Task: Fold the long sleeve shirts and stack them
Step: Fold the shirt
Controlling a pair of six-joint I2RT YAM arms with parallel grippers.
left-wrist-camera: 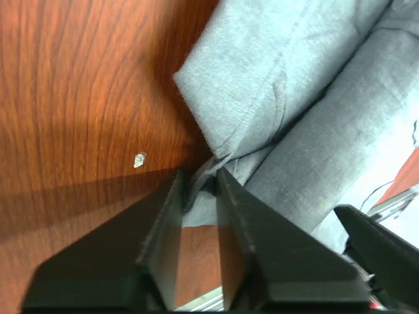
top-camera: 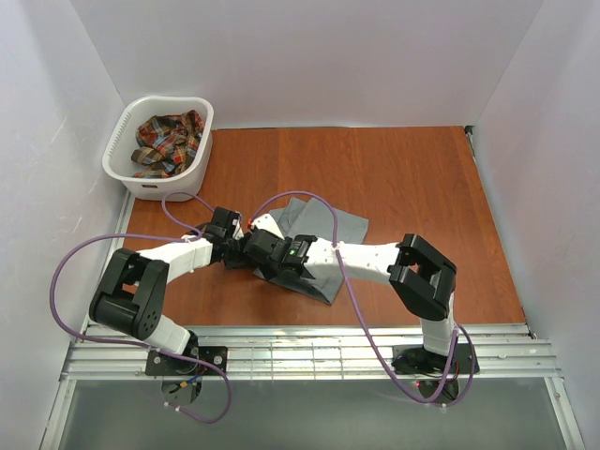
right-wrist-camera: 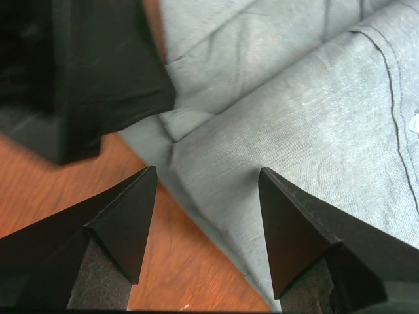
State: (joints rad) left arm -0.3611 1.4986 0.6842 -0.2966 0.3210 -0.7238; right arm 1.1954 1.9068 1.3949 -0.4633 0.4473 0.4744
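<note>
Grey shirt (top-camera: 328, 225) is lying on the worktop (top-camera: 403, 178). Left tool (left-wrist-camera: 198, 180) is sitting narrow at its edge, can't tell if gripping. Right tool (right-wrist-camera: 207, 171) is hovering open over it. Plaid shirt (top-camera: 169, 142) is sitting in the basket (top-camera: 164, 186).

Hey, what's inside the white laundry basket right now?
The white laundry basket holds a crumpled red, green and yellow plaid shirt. Anything beneath that shirt, and the basket's floor, is covered.
</note>
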